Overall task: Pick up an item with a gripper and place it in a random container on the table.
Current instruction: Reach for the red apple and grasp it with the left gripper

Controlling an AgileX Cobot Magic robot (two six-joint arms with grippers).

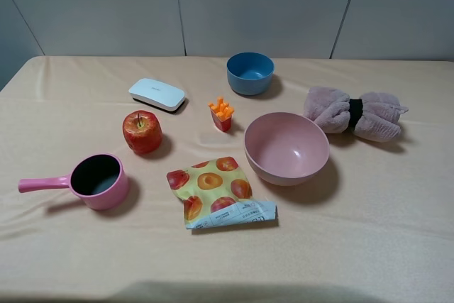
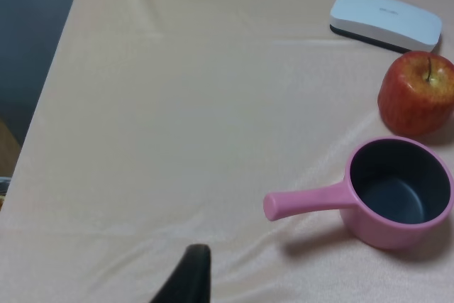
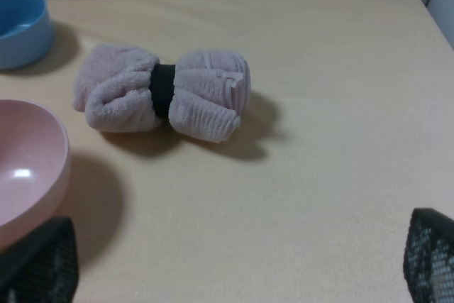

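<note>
Two arms: absent from the high view, well back from the things on the surface (image 1: 383, 239).
Left fingers (image 2: 190, 276): one dark tip only, at the edge of the wrist view, hovering off the cloth; open or closed, impossible to tell.
Right fingers (image 3: 42, 260): spread wide, one tip at each side of the wrist view, gripping nothing.
Apple (image 1: 142, 132): upright on the surface, stem up, free of any grip; near the saucepan on its far side, not touching.
Saucepan (image 1: 112, 193): upright, dark inside empty, handle pointing to the left of the high view, away from the apple; open mouth therefore unobstructed on the apple's side.
Likely arm: the left, as a judgement, with apple and saucepan both in its wrist view and on its half of the surface.
Right half: rolled towel (image 3: 164, 94), pink bowl (image 1: 284, 172) and blue bowl (image 1: 250, 84), all well apart from the apple.
Neighbours: white case (image 1: 157, 94) behind the apple, toy fries (image 1: 222, 114) and snack packet (image 1: 213, 191) off to its right, none touching it, so room on every side for a grasp.
Stage: judged the very start; pick not yet begun.
Next move: probably a descent from above, fingers wide enough to straddle the round fruit.
Risk: smooth, round skin, prone to rolling or slipping; light pan, easily tipped by a knock on rim or handle.
</note>
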